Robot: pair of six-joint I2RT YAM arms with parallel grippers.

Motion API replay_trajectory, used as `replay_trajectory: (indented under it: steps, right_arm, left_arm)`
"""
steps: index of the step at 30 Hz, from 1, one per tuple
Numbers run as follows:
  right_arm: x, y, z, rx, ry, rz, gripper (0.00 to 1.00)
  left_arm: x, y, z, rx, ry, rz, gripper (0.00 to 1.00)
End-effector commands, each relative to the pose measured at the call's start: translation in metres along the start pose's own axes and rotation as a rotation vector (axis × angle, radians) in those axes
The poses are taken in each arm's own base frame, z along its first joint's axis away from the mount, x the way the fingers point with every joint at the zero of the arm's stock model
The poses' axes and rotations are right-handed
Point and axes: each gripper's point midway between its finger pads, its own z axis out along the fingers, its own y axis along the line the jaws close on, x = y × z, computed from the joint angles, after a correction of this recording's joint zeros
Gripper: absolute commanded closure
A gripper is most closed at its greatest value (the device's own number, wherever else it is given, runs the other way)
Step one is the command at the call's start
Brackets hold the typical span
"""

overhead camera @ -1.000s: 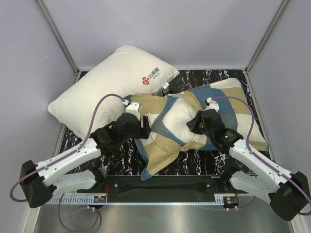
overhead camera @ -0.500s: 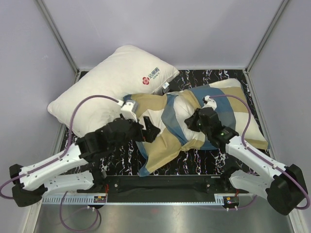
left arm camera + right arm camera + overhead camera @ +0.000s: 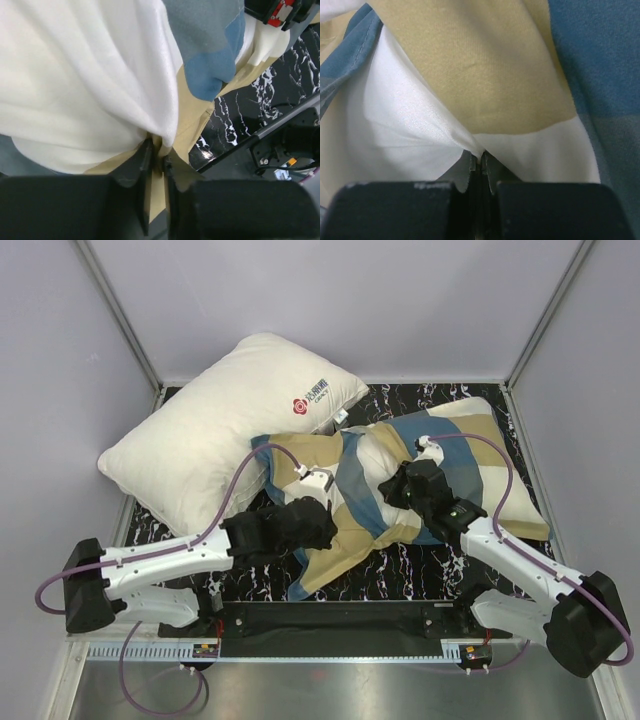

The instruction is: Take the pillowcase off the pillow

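Pillowcase: long axis left-right; our left pincer nips its tan near-left fold, right pincer clamps its white fabric at mid-length.

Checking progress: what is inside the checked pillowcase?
Nothing that can be seen; the off-white pillow lies outside it, at the left.

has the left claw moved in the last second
Yes. The left claw shifted right and down in the top view, away from the logo pillow.
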Motion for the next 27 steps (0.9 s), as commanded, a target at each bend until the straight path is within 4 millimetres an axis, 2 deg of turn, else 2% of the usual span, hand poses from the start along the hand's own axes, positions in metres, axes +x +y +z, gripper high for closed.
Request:
replay_trajectory:
  steps: [1, 6, 7, 9, 10, 12, 14, 15, 18, 23, 25, 27]
  right_arm:
    - [0.008, -0.027, 0.002, 0.104, 0.015, -0.034, 1.00]
    - [0.013, -0.034, 0.007, 0.138, 0.032, -0.050, 1.00]
    - [0.013, -0.038, 0.008, 0.158, 0.035, -0.055, 1.00]
    - [0.014, -0.041, 0.008, 0.177, 0.033, -0.061, 1.00]
    - [0.012, -0.044, 0.008, 0.193, 0.026, -0.068, 1.00]
    - [0.011, -0.049, 0.008, 0.213, 0.022, -0.075, 1.00]
    - [0.012, -0.058, 0.008, 0.254, 0.023, -0.087, 1.00]
    - [0.013, -0.059, 0.008, 0.257, 0.026, -0.088, 1.00]
    - [0.016, -0.068, 0.011, 0.289, 0.039, -0.087, 1.00]
    - [0.017, -0.077, 0.011, 0.315, 0.044, -0.086, 1.00]
    - [0.015, -0.079, 0.009, 0.320, 0.041, -0.085, 1.00]
    - [0.014, -0.078, 0.008, 0.314, 0.037, -0.080, 1.00]
  left_arm:
    - [-0.035, -0.017, -0.013, 0.055, -0.113, -0.035, 0.99]
    - [-0.054, -0.008, -0.039, 0.027, -0.164, -0.026, 1.00]
    - [-0.060, -0.004, -0.052, 0.035, -0.188, -0.037, 1.00]
    - [-0.063, 0.001, -0.067, 0.047, -0.212, -0.054, 1.00]
    - [-0.068, 0.009, -0.083, 0.053, -0.240, -0.070, 1.00]
    - [-0.066, 0.020, -0.095, 0.046, -0.252, -0.094, 1.00]
    - [-0.063, 0.042, -0.123, 0.044, -0.280, -0.146, 1.00]
    - [-0.061, 0.044, -0.121, 0.036, -0.278, -0.157, 1.00]
    - [-0.053, 0.064, -0.144, 0.055, -0.310, -0.225, 1.00]
    - [-0.037, 0.098, -0.151, -0.048, -0.298, -0.239, 1.00]
    - [-0.034, 0.101, -0.148, -0.071, -0.288, -0.231, 1.00]
    - [-0.036, 0.090, -0.139, -0.046, -0.285, -0.220, 1.00]
